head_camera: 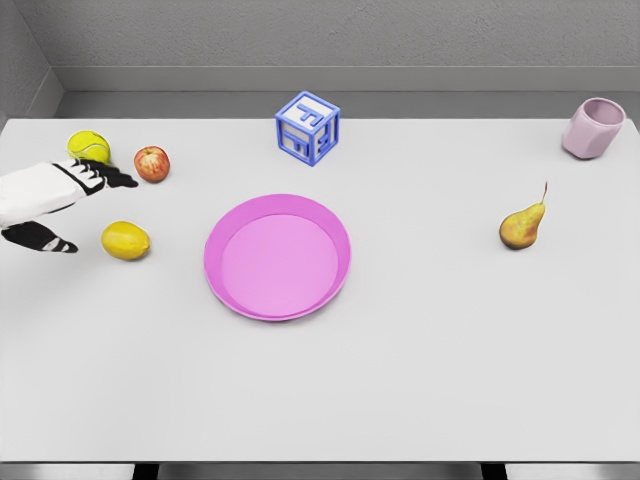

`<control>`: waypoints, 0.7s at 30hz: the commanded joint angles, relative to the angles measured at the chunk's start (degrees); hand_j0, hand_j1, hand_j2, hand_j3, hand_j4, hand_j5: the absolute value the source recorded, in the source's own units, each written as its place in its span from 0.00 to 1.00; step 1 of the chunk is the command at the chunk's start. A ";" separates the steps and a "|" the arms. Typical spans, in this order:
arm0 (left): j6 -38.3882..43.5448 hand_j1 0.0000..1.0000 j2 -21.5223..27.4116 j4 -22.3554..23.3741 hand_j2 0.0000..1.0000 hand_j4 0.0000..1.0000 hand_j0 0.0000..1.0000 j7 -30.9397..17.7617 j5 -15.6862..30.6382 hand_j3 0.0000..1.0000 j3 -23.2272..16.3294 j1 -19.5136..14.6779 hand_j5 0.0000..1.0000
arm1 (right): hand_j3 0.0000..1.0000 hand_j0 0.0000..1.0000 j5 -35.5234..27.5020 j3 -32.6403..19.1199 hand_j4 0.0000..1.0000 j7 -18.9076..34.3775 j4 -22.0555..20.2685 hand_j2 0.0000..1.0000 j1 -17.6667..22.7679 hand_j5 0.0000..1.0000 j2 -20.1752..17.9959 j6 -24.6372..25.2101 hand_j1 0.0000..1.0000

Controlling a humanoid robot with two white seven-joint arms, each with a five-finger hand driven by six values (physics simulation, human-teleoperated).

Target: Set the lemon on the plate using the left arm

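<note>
Reach step | my left hand (85,180) spread, empty, above lemon (125,240) | next: lower, grasp, carry to plate (277,257)

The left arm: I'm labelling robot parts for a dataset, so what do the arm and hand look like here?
Only the left arm shows, coming in at the left edge. Its shell is white and smooth, with thin dark seams across it near the hand. The left hand has white segments with black fingertips. A second white piece with black bands lies just below. No cables or markings can be made out.
</note>
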 commanded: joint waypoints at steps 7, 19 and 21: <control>0.09 1.00 -3.36 0.74 1.00 1.00 1.00 -0.24 -5.32 1.00 -1.73 -0.44 1.00 | 1.00 1.00 -0.03 0.00 1.00 0.00 0.00 1.00 0.00 1.00 0.00 0.00 1.00; 0.09 1.00 -6.08 5.66 1.00 1.00 1.00 -0.24 -9.11 1.00 -1.81 -1.23 1.00 | 1.00 1.00 -0.03 0.00 1.00 0.00 0.00 1.00 0.00 1.00 0.00 0.00 1.00; 0.09 1.00 -7.57 6.02 1.00 1.00 1.00 -0.24 -11.21 1.00 -1.90 -1.76 1.00 | 1.00 1.00 -0.03 0.00 1.00 0.00 0.00 1.00 0.00 1.00 0.00 0.00 1.00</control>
